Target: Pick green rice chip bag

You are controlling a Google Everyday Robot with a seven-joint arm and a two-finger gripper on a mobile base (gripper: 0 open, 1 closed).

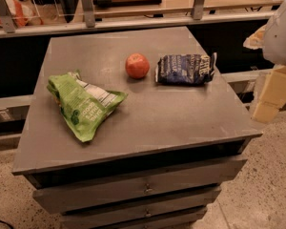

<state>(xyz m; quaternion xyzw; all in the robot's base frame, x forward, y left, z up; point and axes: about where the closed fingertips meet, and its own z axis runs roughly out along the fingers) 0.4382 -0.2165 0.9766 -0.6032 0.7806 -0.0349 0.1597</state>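
Note:
The green rice chip bag (pixel 82 103) lies flat on the left part of the grey cabinet top (pixel 171 123), crinkled, with its white label panel facing up. My gripper (pixel 270 98) hangs off the right edge of the cabinet, beside it and well away from the bag, under the white arm (pixel 282 30). It holds nothing that I can see.
A red-orange apple (pixel 137 65) sits at the middle back of the top. A dark blue snack bag (pixel 186 69) lies just right of it. The cabinet has drawers (pixel 145 189) at the front. A railing and ledge (pixel 133 23) run behind.

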